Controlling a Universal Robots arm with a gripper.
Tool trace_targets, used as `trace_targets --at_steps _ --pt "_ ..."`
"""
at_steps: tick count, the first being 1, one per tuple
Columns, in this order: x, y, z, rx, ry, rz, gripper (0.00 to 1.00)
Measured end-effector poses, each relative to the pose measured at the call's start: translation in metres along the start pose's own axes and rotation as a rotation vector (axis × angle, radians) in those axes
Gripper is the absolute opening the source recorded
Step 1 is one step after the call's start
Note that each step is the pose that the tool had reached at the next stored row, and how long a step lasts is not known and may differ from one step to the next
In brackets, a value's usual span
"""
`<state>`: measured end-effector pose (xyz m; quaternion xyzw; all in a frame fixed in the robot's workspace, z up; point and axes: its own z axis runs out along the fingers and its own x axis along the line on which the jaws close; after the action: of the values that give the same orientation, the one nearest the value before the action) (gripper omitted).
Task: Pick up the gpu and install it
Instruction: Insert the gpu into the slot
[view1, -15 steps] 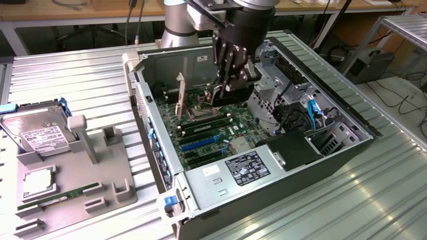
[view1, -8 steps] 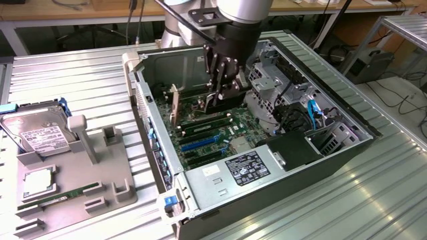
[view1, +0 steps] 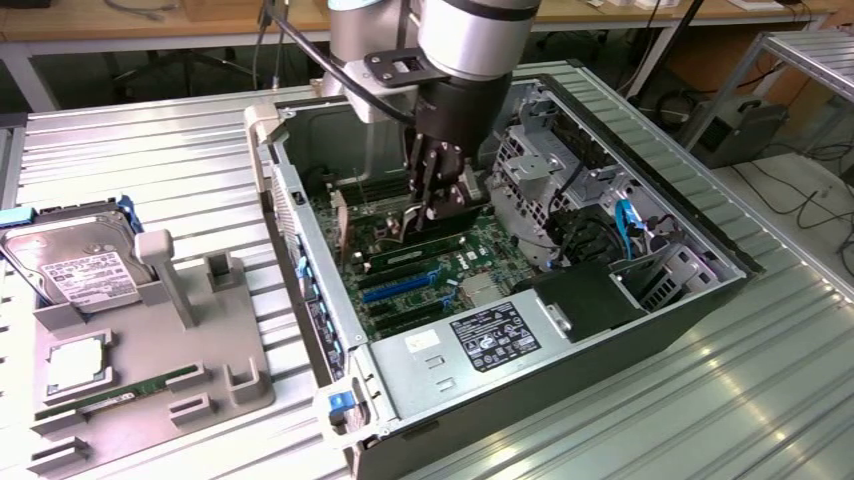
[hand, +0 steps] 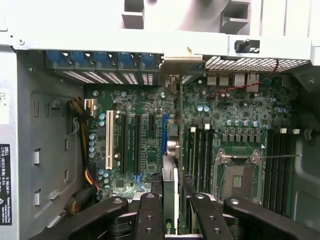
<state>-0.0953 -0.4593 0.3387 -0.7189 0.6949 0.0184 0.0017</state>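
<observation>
The gpu (hand: 169, 150) appears edge-on in the wrist view as a thin dark card. It runs from between my fingers to its metal end bracket (hand: 176, 67) at the case's rear slots. My gripper (hand: 172, 202) is shut on the card, with one finger (hand: 150, 215) on each side. The card stands just right of the blue expansion slot (hand: 164, 131) of the motherboard (hand: 235, 135) in the wrist view; I cannot tell whether it is seated. In the exterior view my gripper (view1: 441, 205) reaches down into the open computer case (view1: 694, 290) with the gpu (view1: 441, 235) upright just above the board.
A drive cage (view1: 547, 165) and a power supply (view1: 497, 338) flank the gripper inside the case. At the exterior view's left a grey fixture tray (view1: 227, 340) holds a hard drive (view1: 80, 265), a processor (view1: 78, 365) and a green memory stick (view1: 120, 390).
</observation>
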Motion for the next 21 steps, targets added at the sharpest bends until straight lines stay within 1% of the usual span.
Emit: trace_targets --at_steps 3,7,11,21 --pt "0.004 0.0002 0.0099 0.0002 -0.0001 0.005 0.26" --pt "0.004 0.0018 0.0207 0.0007 -0.0006 0.022 0.26" --pt "0.004 0.0042 0.0293 0.0009 -0.0007 0.034 0.26" --pt "0.005 0.0048 0.0486 0.0010 -0.0007 0.034 0.26"
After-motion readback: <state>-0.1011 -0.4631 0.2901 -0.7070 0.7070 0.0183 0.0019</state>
